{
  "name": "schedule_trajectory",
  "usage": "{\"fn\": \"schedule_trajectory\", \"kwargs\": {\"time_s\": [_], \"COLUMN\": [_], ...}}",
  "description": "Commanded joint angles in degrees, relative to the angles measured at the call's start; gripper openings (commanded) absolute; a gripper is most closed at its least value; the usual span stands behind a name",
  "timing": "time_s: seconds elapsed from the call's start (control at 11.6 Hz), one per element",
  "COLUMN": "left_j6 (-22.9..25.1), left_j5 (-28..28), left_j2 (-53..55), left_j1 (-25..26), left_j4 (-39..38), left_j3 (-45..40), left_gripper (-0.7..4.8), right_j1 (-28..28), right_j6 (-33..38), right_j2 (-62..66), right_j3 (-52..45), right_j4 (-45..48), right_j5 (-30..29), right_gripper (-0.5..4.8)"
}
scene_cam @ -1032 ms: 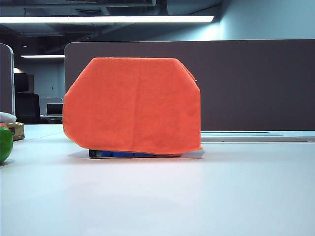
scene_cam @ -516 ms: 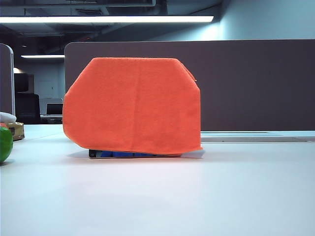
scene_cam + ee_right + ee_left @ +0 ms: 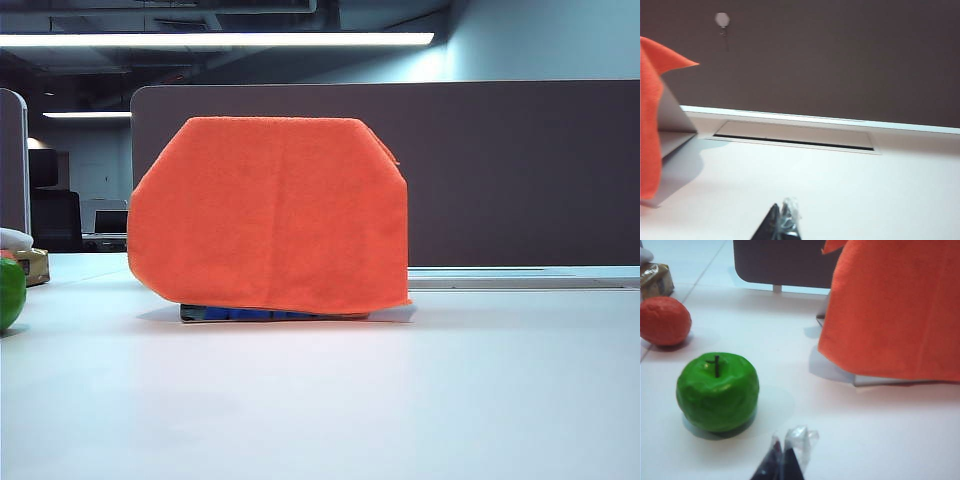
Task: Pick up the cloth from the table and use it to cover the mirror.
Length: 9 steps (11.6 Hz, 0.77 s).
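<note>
The orange cloth (image 3: 270, 210) hangs draped over the upright mirror, hiding its face; only a dark and blue strip of the mirror's foot (image 3: 250, 314) shows below the hem on the white table (image 3: 400, 400). No arm appears in the exterior view. In the left wrist view, my left gripper (image 3: 783, 450) is shut and empty, low over the table in front of the cloth (image 3: 895, 310) and beside a green apple. In the right wrist view, my right gripper (image 3: 782, 212) is also shut and empty, off to the side of the cloth's edge (image 3: 650, 125), where a grey panel (image 3: 675, 125) shows beneath it.
A green apple (image 3: 717, 391) sits close to the left gripper, with a red-orange ball (image 3: 664, 320) and a wrapped packet (image 3: 655, 280) farther off. A long dark desk partition (image 3: 520, 170) stands behind the mirror. A cable slot (image 3: 795, 136) runs along its foot.
</note>
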Motion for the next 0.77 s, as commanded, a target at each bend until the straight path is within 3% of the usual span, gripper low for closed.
{"fn": "schedule_trajectory", "kwargs": {"time_s": [0.09, 0.34, 0.43, 0.6, 0.77], "left_j6": [0.00, 1.84, 9.29, 9.75, 10.14], "left_j5": [-2.62, -4.76, -2.95, -3.19, -3.39], "left_j2": [0.02, 0.02, 0.04, 0.04, 0.04], "left_j1": [-0.04, -0.07, -0.07, -0.07, -0.07], "left_j4": [1.60, -0.52, -1.75, -1.01, 5.03], "left_j3": [-1.42, -1.40, -1.40, -1.40, -1.40], "left_gripper": [-0.03, -0.03, -0.03, -0.03, -0.03], "right_j1": [0.28, 0.28, 0.26, 0.13, 0.13], "right_j6": [0.22, 1.46, 1.51, 0.76, -1.57], "right_j2": [-0.04, -0.04, -0.04, -0.04, -0.04], "right_j3": [-0.13, -0.13, -0.13, -0.13, -0.13], "right_j4": [-1.25, -4.44, -6.12, -6.23, -5.57], "right_j5": [-1.46, -2.75, -2.82, -2.32, -2.34], "right_gripper": [-0.02, -0.01, -0.01, -0.02, -0.02]}}
